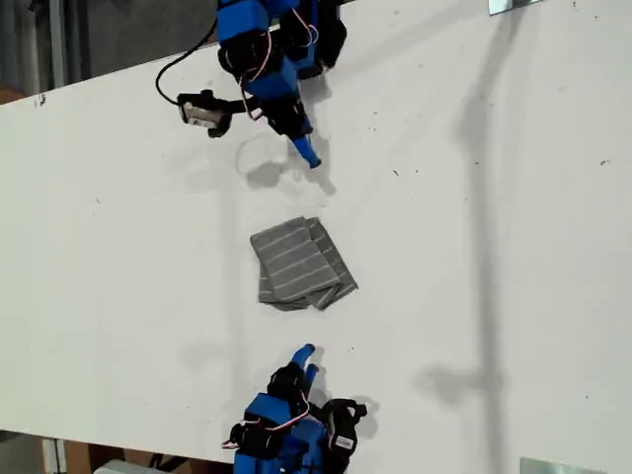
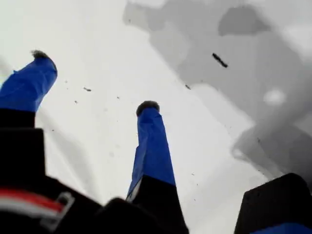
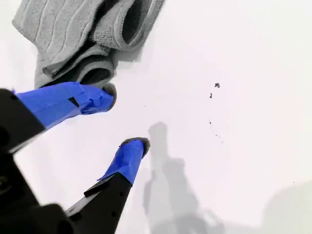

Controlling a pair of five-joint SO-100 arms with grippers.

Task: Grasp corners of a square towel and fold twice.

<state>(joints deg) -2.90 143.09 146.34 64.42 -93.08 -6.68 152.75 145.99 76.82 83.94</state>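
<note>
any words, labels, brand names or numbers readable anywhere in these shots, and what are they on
None can be read in any view.
The towel carries only thin pale stripes, no tag or print.
The table shows only small dark specks.
My first gripper and my second gripper show plain blue fingers with no markings.

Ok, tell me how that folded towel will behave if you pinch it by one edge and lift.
The towel looks soft and floppy: in the second wrist view its layers curl into open loops, so lifted by one edge it would probably sag and unfold. It seems light, lying in a loose, uneven stack. Its ribbed weave should grip well against my second gripper fingers.
</note>
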